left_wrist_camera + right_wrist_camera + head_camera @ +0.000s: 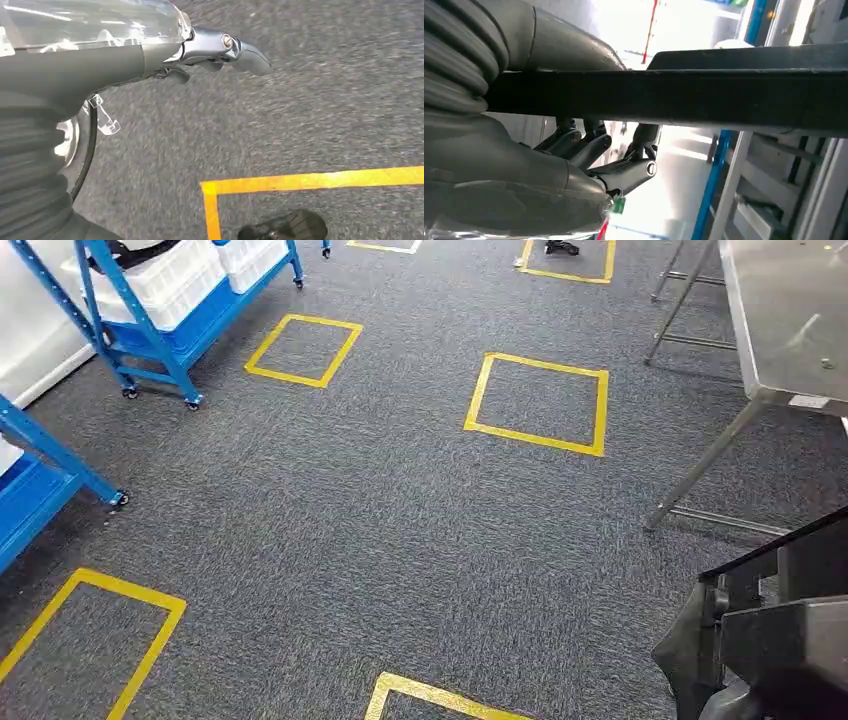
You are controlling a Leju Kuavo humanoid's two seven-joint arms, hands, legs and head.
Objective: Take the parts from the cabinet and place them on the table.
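Black and flat, the part (pixel 724 95) rides in our right hand (pixel 589 160), fingers (pixel 624 172) curled under it, at five o'clock in the head view. The steel tabletop (pixel 790 320) waits at two o'clock. Our left hand (pixel 200 50) hangs with fingers loosely apart, holding nothing. Our worry: walking sway could slide the part from this underneath hold, or its edge could clip the tabletop's leg (pixel 700 465).

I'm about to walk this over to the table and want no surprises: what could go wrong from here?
1. The black part reaches well past the right hand gripping it, so it may tilt or slip during walking.
2. The metal table stands close on the right; the part could clip its edge or its leg on approach.
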